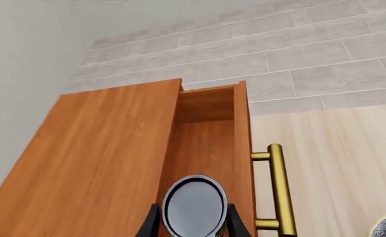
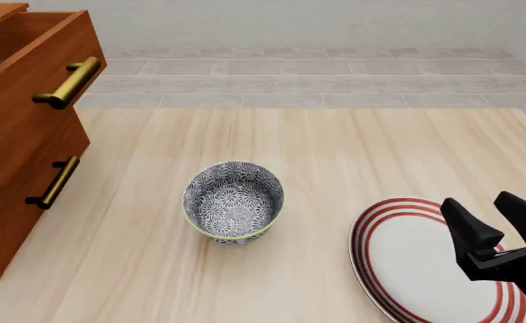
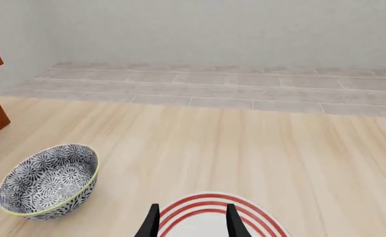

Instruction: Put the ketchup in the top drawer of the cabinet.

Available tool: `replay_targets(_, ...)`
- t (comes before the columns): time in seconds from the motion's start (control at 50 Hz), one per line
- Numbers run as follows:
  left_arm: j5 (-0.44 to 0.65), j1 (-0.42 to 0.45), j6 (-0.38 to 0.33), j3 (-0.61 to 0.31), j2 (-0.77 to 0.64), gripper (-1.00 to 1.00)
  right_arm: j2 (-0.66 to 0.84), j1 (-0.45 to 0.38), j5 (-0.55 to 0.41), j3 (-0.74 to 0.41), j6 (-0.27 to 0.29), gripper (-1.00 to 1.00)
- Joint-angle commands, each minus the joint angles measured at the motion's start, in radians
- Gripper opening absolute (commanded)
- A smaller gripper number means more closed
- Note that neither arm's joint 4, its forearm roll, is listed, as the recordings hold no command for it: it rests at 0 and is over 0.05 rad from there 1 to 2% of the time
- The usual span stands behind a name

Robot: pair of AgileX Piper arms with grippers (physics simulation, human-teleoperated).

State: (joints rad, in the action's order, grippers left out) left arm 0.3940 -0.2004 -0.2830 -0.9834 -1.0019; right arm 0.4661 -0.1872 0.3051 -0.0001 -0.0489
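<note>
Over the top drawer (image 1: 210, 143), the ketchup (image 1: 194, 206) hangs upright.

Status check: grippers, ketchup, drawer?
Left gripper shut on ketchup, above the open top drawer. Right gripper open, idle over plate. Nothing blocking the drawer.

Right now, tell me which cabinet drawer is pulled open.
The top drawer, uppermost in the cabinet: its front juts out, while the drawer below sits flush.

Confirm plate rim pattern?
Red concentric rings on white, around the plate rim. Clearest in the front view.
</note>
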Motion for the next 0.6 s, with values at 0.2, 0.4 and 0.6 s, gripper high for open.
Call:
replay_targets(0.2,-0.009,0.001,-0.01,0.013,0.004,1.0,0.007,-0.003,0.003,0.0,0.002,1.0)
replay_targets(0.4,0.017,0.016,-0.013,0.001,0.034,1.0,0.007,-0.002,0.002,0.0,0.002,1.0)
replay_targets(0.6,0.091,0.054,-0.019,-0.034,0.116,1.0,0.014,-0.003,0.009,0.0,0.002,1.0)
